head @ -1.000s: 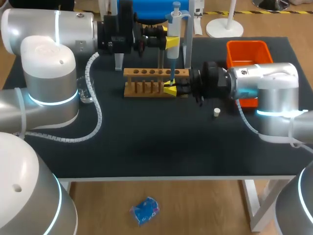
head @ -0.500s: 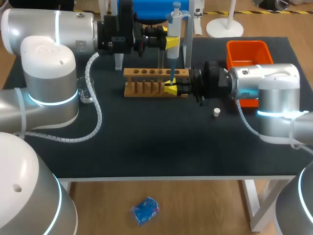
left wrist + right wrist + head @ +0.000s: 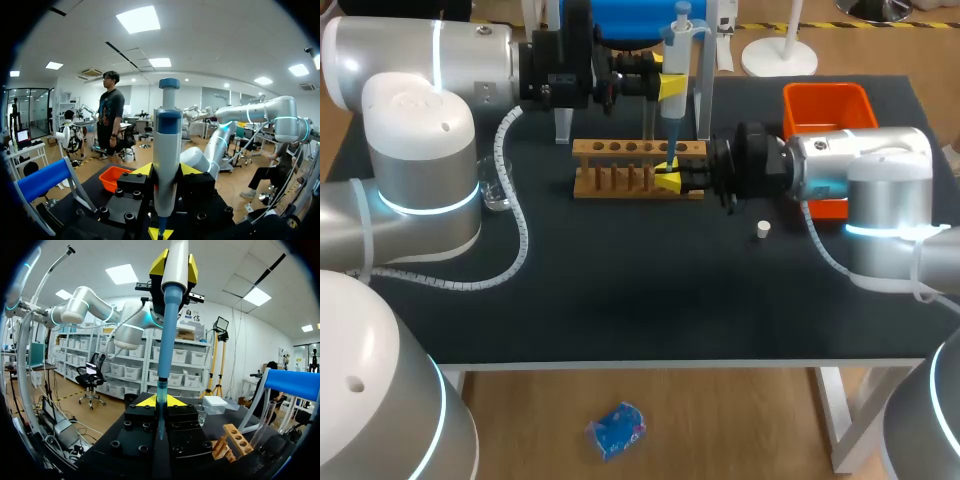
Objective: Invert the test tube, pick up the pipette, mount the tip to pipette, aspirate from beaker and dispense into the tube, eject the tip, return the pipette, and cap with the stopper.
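While left end effector is gripping pipette, right end effector clamping pipette tip at rack's 3 o'clock end, you are probably risking spills through misalignment.

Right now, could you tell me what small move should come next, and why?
Probably press the pipette slightly down to seat it: the left tool holds it upright, and its nose sits in the tip that the right tool grips beside the rack.
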